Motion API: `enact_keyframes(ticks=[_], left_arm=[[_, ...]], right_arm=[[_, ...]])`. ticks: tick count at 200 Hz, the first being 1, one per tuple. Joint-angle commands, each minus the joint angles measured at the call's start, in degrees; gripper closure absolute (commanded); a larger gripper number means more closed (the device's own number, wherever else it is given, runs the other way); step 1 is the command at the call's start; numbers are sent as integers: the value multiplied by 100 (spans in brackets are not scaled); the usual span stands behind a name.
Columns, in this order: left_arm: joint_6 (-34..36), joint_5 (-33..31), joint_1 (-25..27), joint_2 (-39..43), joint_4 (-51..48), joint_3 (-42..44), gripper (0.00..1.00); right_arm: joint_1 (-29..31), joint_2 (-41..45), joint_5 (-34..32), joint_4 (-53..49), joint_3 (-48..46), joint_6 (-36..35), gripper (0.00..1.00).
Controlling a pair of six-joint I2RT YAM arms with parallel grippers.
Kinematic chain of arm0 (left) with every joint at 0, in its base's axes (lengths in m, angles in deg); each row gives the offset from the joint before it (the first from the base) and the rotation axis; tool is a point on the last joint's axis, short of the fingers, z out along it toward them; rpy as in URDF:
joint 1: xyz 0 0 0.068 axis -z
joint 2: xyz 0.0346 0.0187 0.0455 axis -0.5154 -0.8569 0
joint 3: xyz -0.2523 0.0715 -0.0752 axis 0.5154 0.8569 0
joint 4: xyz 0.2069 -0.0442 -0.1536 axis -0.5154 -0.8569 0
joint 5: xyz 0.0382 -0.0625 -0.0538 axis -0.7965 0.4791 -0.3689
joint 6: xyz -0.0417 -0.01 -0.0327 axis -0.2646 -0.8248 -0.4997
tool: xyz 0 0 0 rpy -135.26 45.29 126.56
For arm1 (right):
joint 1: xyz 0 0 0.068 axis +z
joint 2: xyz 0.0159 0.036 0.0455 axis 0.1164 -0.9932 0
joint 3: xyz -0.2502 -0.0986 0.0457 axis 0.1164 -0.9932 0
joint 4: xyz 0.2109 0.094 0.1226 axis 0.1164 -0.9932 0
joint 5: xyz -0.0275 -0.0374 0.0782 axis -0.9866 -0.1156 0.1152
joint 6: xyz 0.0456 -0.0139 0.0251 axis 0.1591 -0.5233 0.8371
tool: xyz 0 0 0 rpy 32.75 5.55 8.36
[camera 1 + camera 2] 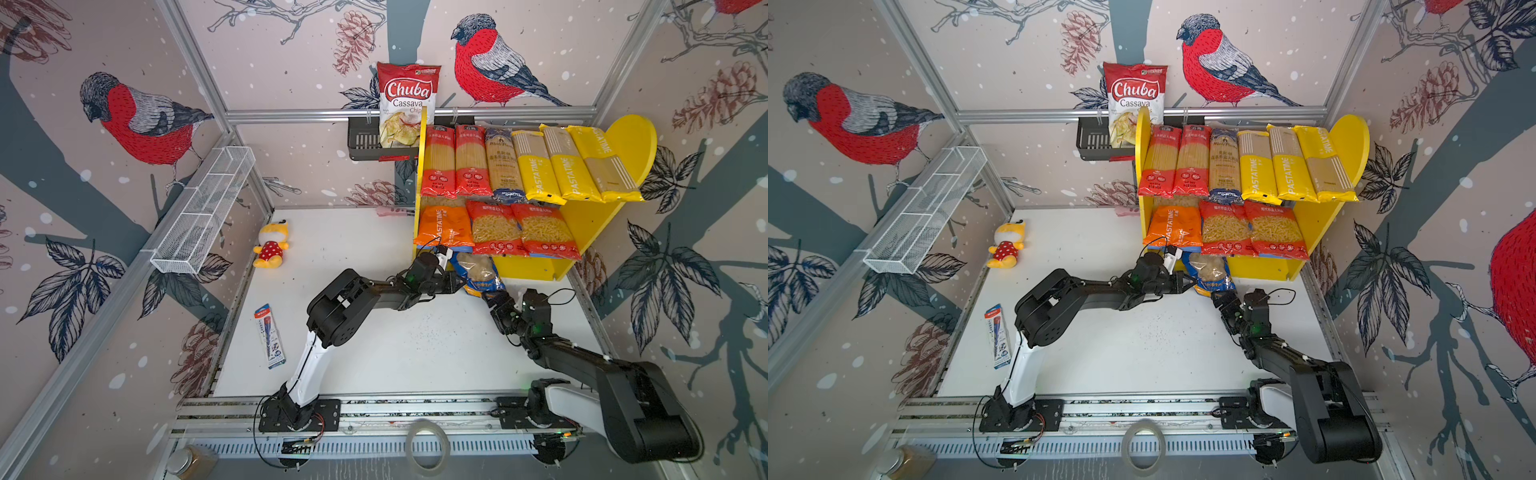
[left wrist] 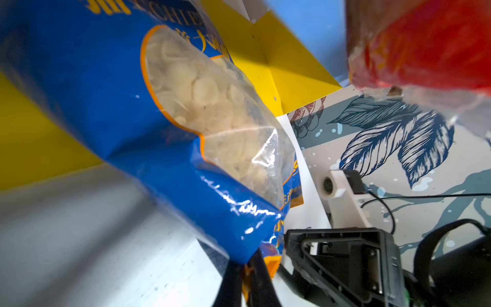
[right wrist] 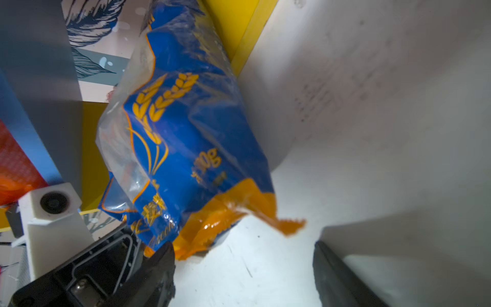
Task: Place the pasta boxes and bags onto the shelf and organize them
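Blue-and-yellow film is what is gripped: the last loose pasta bag (image 1: 478, 272) is pinched at its sealed end by the left end effector (image 1: 457, 286). Its jaws are closed flat on the seam, as is shown by the black fingers (image 2: 252, 279) in the left wrist view. The seam is probably chosen because it is thin and flat, whereas the loose shells inside would shift under a squeeze. The bag is held tilted just in front of the shelf (image 1: 536, 266), its upper end passing beneath the overhanging packs of the lower board, low over the bench (image 1: 374, 353). Whether it touches the bench cannot be told. The right end effector (image 3: 243, 263) is placed just beside the bag's orange corner with its jaws wide apart and nothing between them, seemingly so that the bag can be steadied or taken over. Six long packs (image 1: 528, 166) are laid side by side on the upper board and three short bags (image 1: 494, 230) on the lower one, with colours grouped. Room appears to be left only beneath the lower board, where this bag is judged to belong.
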Motion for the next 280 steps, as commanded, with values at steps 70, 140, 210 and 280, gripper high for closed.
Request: enact_keyframes(ticks=[70,140,210,280], left_arm=[[167,-146,35,33,353,-309,93],[250,-199,-27,223,215,-140,81],[294,-288,-62,546,215,233,67],[294,-451,-62,1356,364,1286,66]], right_arm=[[718,-1342,-873,2529,190,1359,38],[971,-1809,-1737,3818,198,1753,76],[941,-2086,-2296,4238,446,1668,84],[747,-2270,-3305,5288,-83,1280,85]])
